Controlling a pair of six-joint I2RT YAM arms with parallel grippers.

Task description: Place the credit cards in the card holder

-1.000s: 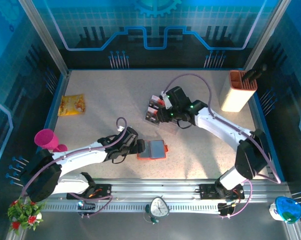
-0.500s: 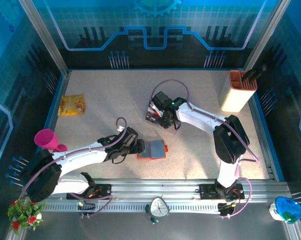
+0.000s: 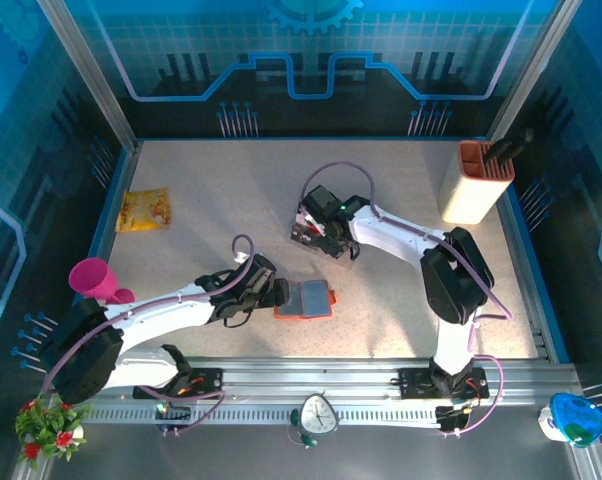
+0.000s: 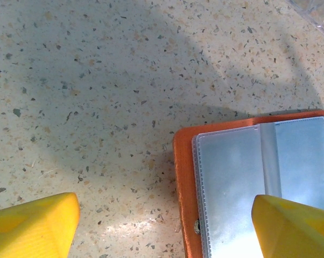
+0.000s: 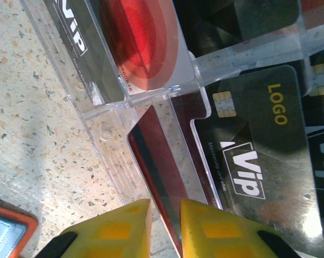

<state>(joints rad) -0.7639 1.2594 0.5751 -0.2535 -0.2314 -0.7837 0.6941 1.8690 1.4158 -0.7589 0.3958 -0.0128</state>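
the counter carries one clear plastic tray near its middle, one cream-and-orange container standing at the far right, one yellow packet lying flat at the far left, and one pink cup at the left edge. all three stand well apart from the tray.

the credit cards sit in the tray's compartments, overlapping. at least five can be made out: a black one with "logo" and "vip", a red-and-white one, and other dark ones partly hidden behind the clear dividers. an exact count cannot be told.

the right pincer is down at the near corner of the tray. its two yellow fingers stand close on either side of a dark red card that leans on edge against the tray wall. whether they already pinch it cannot be told.

the one card holder lies open and flat on the counter, nearer the arms than the tray, with its grey-clear pockets facing up. the left pincer is spread wide and grips nothing. one fingertip is over bare counter, the other over the holder's pocket page. nothing lies between holder and tray.
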